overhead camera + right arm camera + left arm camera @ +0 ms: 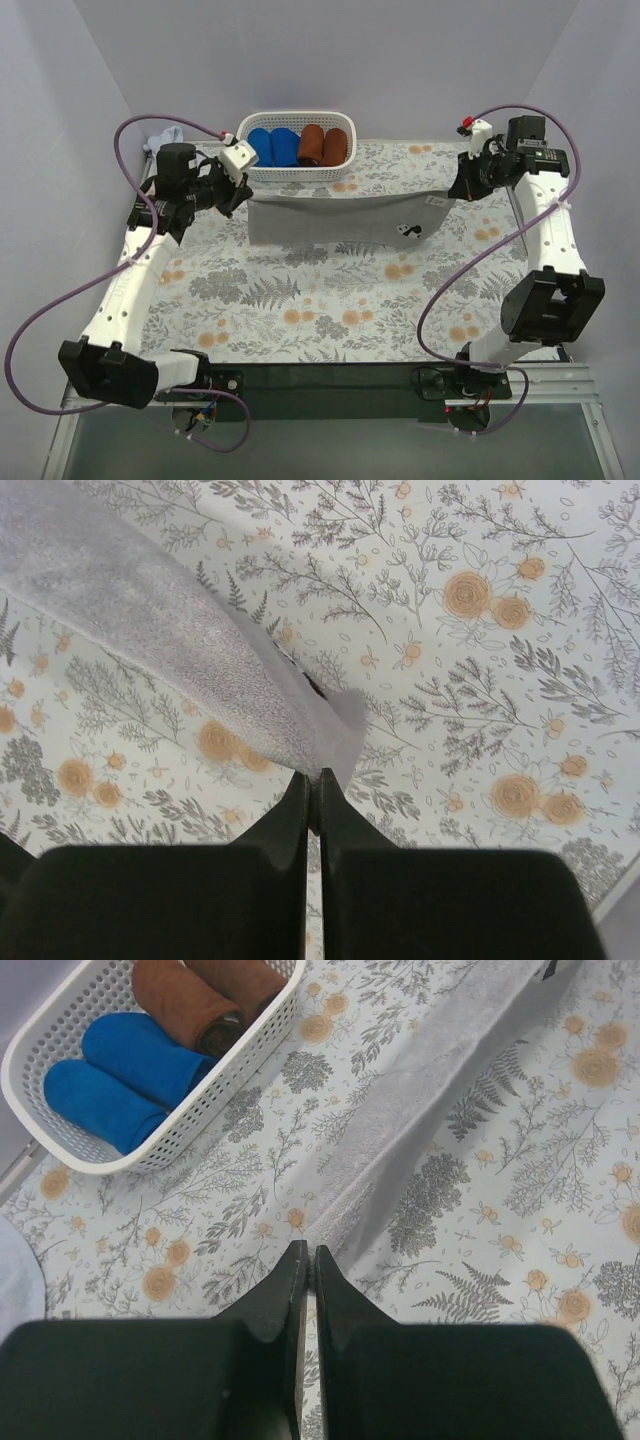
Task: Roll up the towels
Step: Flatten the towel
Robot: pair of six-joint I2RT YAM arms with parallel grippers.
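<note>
Floral table (300, 320) in front of the basket (296, 176) lies under the grey towel (340, 215), stretched with its long axis parallel to the basket, left gripper (308, 1252) and right gripper (313, 777) each clamped on one end corner.

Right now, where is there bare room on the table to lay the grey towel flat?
Widest free patch: floral tablecloth between the held mid-grey cloth towel and the table's near edge. Crowded at the back: the full white perforated plastic basket, and a pale blue-lavender cloth towel in the far-left corner.
</note>
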